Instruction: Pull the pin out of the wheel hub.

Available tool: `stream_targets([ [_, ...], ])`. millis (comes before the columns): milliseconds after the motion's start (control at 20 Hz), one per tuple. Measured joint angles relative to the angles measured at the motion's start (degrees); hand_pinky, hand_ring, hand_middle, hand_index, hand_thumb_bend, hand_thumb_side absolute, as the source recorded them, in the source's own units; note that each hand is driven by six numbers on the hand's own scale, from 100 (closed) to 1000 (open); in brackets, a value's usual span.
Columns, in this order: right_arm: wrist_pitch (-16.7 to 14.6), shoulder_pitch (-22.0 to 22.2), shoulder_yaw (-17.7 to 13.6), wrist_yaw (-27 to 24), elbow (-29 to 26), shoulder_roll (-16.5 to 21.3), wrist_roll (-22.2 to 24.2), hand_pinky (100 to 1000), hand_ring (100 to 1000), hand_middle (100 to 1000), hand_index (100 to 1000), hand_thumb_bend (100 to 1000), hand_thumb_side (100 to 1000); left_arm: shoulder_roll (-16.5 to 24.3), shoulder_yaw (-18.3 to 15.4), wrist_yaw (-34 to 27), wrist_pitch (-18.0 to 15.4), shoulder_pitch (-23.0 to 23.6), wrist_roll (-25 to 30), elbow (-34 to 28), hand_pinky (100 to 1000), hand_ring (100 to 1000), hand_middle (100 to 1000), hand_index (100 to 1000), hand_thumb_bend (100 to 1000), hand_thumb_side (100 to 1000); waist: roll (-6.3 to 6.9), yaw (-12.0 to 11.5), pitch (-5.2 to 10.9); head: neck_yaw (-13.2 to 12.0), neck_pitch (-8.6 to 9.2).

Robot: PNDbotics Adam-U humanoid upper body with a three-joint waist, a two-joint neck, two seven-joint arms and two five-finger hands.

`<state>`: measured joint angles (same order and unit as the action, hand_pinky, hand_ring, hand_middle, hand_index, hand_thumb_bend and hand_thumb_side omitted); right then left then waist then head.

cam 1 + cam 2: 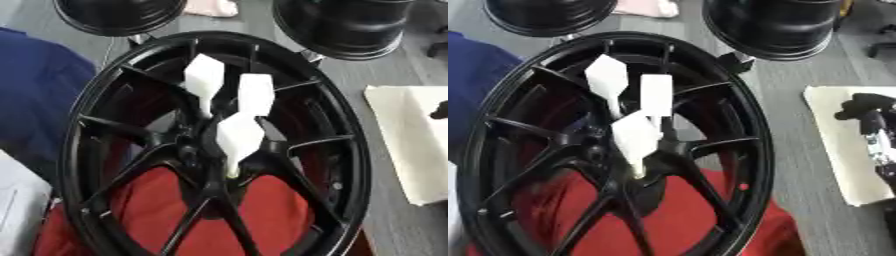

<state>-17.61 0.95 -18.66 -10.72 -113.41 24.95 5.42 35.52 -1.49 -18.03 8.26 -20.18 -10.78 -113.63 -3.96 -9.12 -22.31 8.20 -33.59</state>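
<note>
A large black spoked wheel hub (96,100) fills the middle of both views, lying tilted. Three white pins with thick cube-shaped heads stand in its centre: one at the upper left (205,75), one at the upper right (255,92) and one lower and nearest (238,136), its thin tip down at the hub's bolt ring. My right hand (874,131) shows at the right edge in the right eye view, above a white sheet and well apart from the wheel and the pins. It touches nothing. My left hand appears in neither view.
Two more black rims (118,15) (776,27) stand at the back. A red cloth (271,210) lies under the hub's near half. A white sheet (407,135) lies on the grey floor at right. Blue fabric (35,100) borders the left.
</note>
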Motion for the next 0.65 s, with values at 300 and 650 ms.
stream_targets([
  [300, -0.29, -0.54, 0.05, -0.45, 0.0, -0.01, 0.25, 847, 671, 661, 764, 100, 541, -7.76, 1.1, 0.2, -3.62, 3.56, -1.67, 0.0, 678, 734, 615, 689, 100, 751, -0.45, 0.66, -0.15, -0.5, 0.01],
  [650, -0.78, -0.73, 0.33, -0.47, 0.0, -0.02, 0.31, 847, 671, 661, 765, 100, 540, -10.5, 1.67, 0.2, -5.52, 4.49, -1.62, 0.0, 677, 732, 612, 691, 100, 736, -0.72, 0.92, -0.36, -0.46, -0.01],
])
